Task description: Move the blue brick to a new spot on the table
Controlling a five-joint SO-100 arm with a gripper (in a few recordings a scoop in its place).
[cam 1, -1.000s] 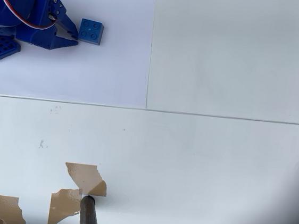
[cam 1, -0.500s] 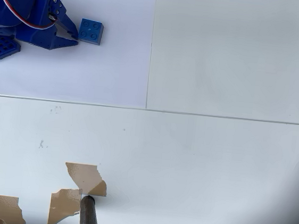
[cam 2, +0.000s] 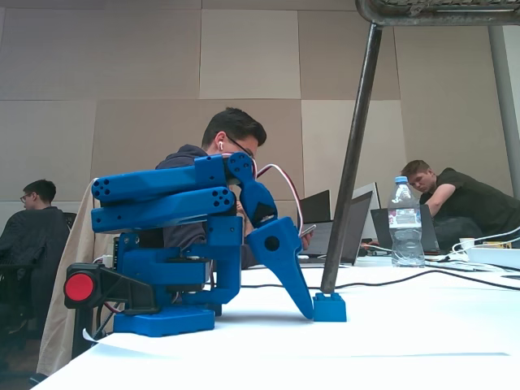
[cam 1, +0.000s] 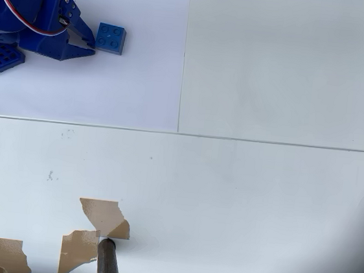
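With the blue brick [cam 1: 110, 38] sitting near the table's [cam 1: 259, 203] upper-left corner in the overhead view, the gripper [cam 1: 88, 42] rests tip-down at its left edge, jaws seemingly near-closed beside it, so it should open and straddle the brick first.

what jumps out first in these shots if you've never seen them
The blue gripper sits folded low at the upper left of the overhead view, its tip right beside the small blue brick on the white table. Brown chipped patches mark the table's lower left, with a dark pole standing among them.
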